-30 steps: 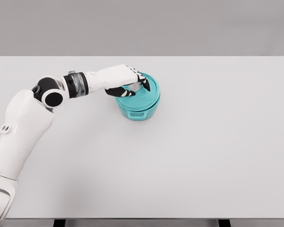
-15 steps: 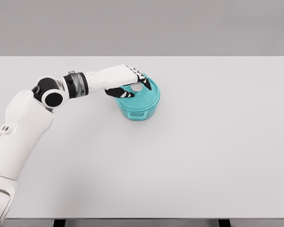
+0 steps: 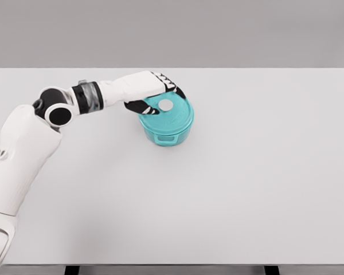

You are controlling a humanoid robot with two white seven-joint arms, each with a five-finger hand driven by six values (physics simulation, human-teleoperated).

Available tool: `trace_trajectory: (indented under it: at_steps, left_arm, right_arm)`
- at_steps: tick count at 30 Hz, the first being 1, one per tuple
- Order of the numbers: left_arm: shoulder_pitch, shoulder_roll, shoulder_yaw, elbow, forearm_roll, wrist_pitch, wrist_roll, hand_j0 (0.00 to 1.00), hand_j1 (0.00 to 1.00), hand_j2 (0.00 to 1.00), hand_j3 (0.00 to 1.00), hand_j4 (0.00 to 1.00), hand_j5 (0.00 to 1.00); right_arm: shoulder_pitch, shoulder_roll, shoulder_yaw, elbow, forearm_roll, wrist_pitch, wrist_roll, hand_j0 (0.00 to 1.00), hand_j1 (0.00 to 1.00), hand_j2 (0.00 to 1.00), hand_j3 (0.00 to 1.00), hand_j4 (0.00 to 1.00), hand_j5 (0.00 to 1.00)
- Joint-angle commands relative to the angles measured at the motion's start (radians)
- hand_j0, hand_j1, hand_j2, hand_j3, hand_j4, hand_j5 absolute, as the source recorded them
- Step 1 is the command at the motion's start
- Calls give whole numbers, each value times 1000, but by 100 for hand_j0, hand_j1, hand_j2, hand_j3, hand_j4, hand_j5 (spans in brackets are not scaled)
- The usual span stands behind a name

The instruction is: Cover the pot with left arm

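Now the left hand hovered at the upper left edge of the teal pot, its white back turned up and its dark-tipped fingers loosely spread, gripping nothing. The thumb curled low on the near side of the hand, close to the rim of the lid, though whether it touched the rim could not be told from the head view. The lid lay flat and centred on top of the pot, just to the right of the hand and below its fingertips, with its pale round knob fully exposed and clear of the fingers. The pot stood upright on the white table, directly under the lid, with a small handle slot showing on its near wall. From the hand, the forearm ran back to the left through a dark wrist ring to the elbow joint, and the upper arm dropped away toward the lower left corner. The table surface stretched away to the right of the hand and toward the viewer.
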Motion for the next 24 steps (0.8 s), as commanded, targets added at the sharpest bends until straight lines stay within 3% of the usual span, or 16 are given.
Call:
trace_trajectory:
  at_steps: [1,3,5,7,9,13,15,24]
  left_arm:
    - [0,29,5,-35,10,3,-1,85,85,85,85,85,85]
    - [2,60,8,-52,13,3,1,92,92,92,92,92,92]
    - [11,146,10,-127,56,3,-1,100,100,100,100,100,100]
    - [15,241,17,-153,109,3,-1,100,100,100,100,100,100]
    - [47,282,57,-171,115,3,-1,100,100,100,100,100,100]
    - [224,378,259,-211,128,3,-1,100,100,100,100,100,100]
    - [287,407,315,-208,128,3,-1,100,100,100,100,100,100]
    - [319,419,315,-191,114,3,-7,100,100,100,100,100,100]
  right_arm:
    - [0,0,0,0,0,0,0,100,100,100,100,100,100]
    - [0,0,0,1,0,0,0,100,100,100,100,100,100]
    - [0,0,0,0,0,0,0,100,100,100,100,100,100]
    - [0,0,0,0,0,0,0,100,100,100,100,100,100]
    - [0,0,0,0,0,0,0,100,100,100,100,100,100]
    - [-2,0,0,0,0,0,0,100,100,100,100,100,100]
    - [0,0,0,0,0,0,0,100,100,100,100,100,100]
    - [0,0,0,0,0,0,0,100,100,100,100,100,100]
